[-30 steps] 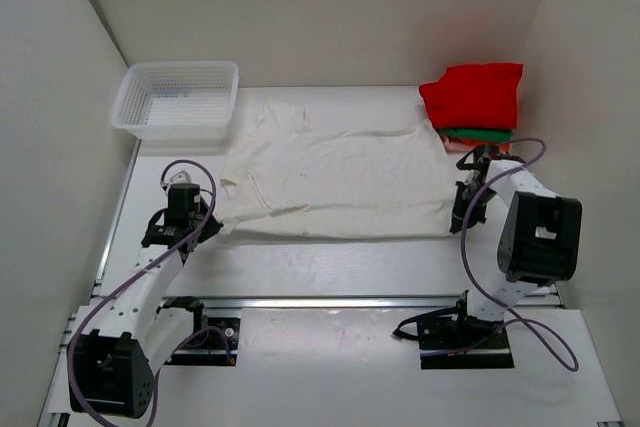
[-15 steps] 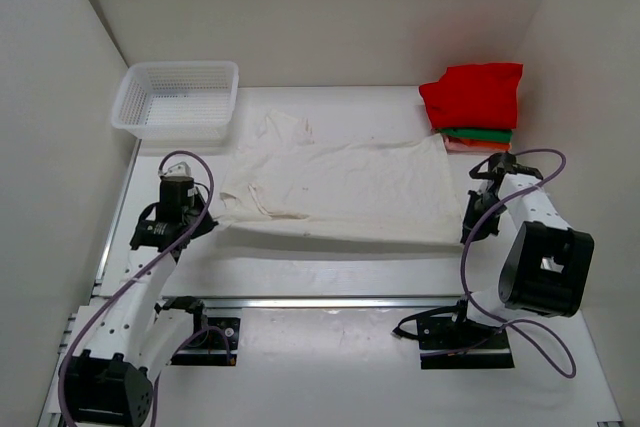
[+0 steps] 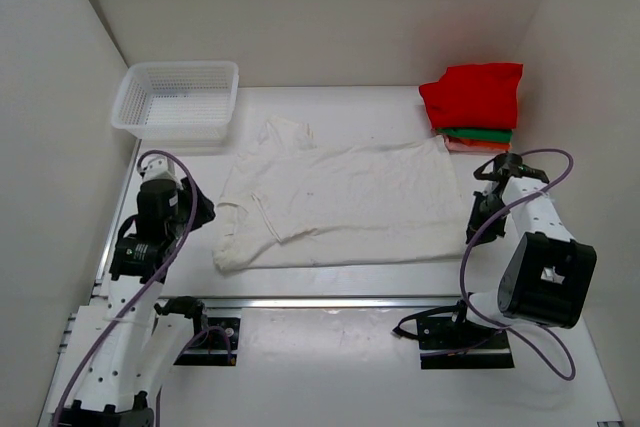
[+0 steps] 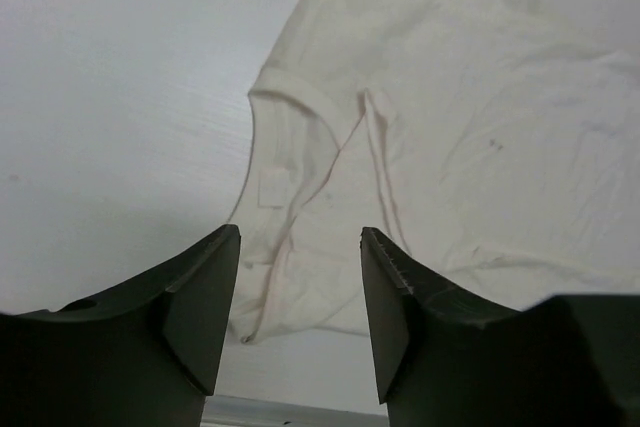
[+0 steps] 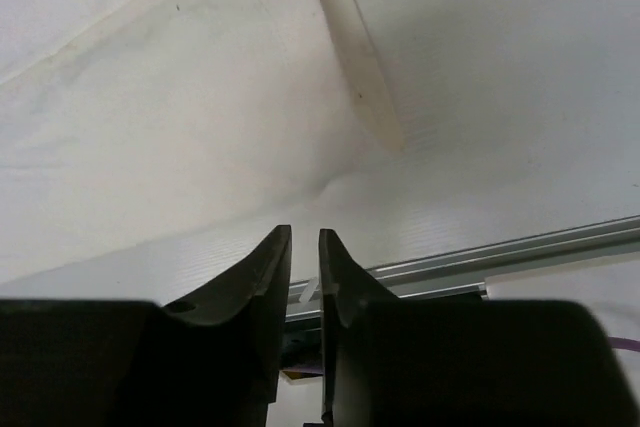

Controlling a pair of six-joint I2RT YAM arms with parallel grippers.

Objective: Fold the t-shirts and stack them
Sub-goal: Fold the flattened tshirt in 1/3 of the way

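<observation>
The cream t-shirt [image 3: 340,202] lies spread flat on the table, with a sleeve folded in at its near left corner. The left wrist view shows that sleeve and body [image 4: 450,127] just ahead of my left gripper [image 4: 300,237]. That gripper [image 3: 200,212] is open and empty, just left of the shirt. My right gripper [image 3: 478,215] sits off the shirt's right edge. Its jaws [image 5: 305,242] stand almost together with only a thin slit and no cloth between them. The shirt's hem [image 5: 350,47] lies beyond it. Folded red [image 3: 472,95], green [image 3: 480,133] and salmon-pink [image 3: 470,145] t-shirts are stacked at the back right.
A white mesh basket [image 3: 178,97] stands at the back left corner. White walls close in the table on the left, back and right. A metal rail [image 3: 330,300] runs across the table just beyond the arm bases.
Both grippers held the near edge of the cream shirt stretched between them; now it lies flat and released. My left gripper opened and drew back to the left. My right gripper parted slightly.
</observation>
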